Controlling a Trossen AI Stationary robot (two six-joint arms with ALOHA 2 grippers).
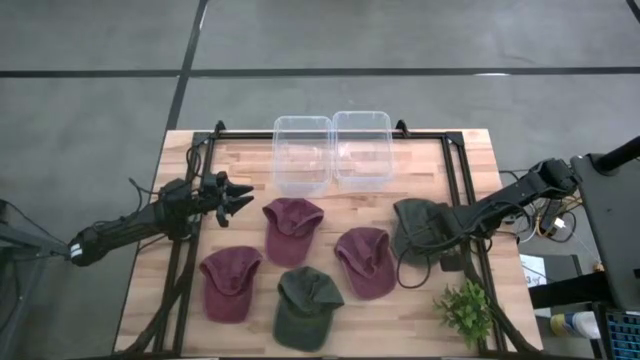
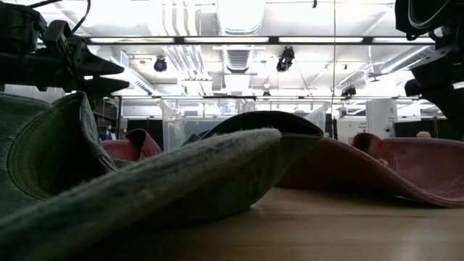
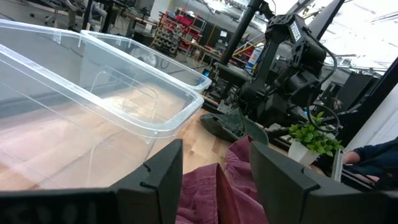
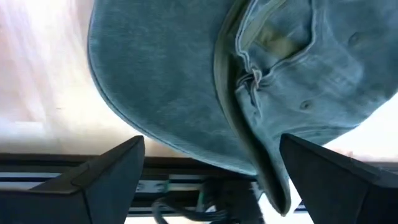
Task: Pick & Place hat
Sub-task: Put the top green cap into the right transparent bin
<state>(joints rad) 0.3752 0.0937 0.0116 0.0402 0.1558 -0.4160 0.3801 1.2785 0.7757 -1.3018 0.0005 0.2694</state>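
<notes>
Five soft cloth caps are lying spread across the wooden table (image 1: 470,150), apparently so each can be taken singly. At four o'clock, the right gripper (image 4: 211,180) is hovering wide open over the grey-green cap (image 1: 418,226), probably readying a grasp. Toward nine o'clock, the left gripper (image 1: 238,196) is waiting open beside the maroon cap (image 1: 292,226). At twelve o'clock, two clear plastic bins (image 1: 332,150) are standing, likely as destinations.

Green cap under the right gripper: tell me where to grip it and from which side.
Grip the green cap at the seam where brim meets crown, coming down from above. The right gripper is already over it with fingers spread, and the right wrist view shows that ridge between them.
</notes>
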